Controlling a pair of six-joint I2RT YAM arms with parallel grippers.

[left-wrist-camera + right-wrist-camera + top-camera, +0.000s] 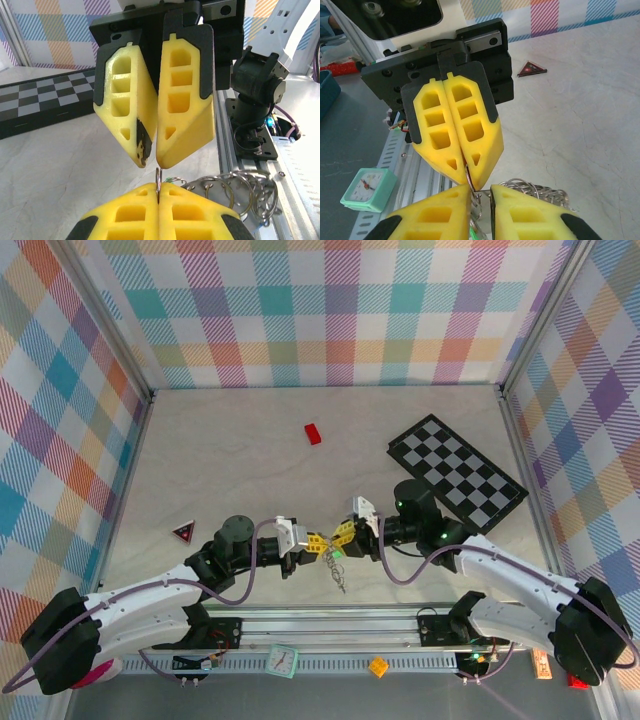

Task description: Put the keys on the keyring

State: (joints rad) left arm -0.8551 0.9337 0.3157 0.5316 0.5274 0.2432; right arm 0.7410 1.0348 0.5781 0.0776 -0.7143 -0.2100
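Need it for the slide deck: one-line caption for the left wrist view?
Left gripper pinches the keyring; right gripper faces it from the side, part open.

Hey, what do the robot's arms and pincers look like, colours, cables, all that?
The left arm and right arm are white shells with black joints, each trailed by a lilac cable. The left pincer and right pincer have wedge-shaped yellow fingers with rectangular pockets, black backing and black mounts. One right fingertip is scuffed dark.
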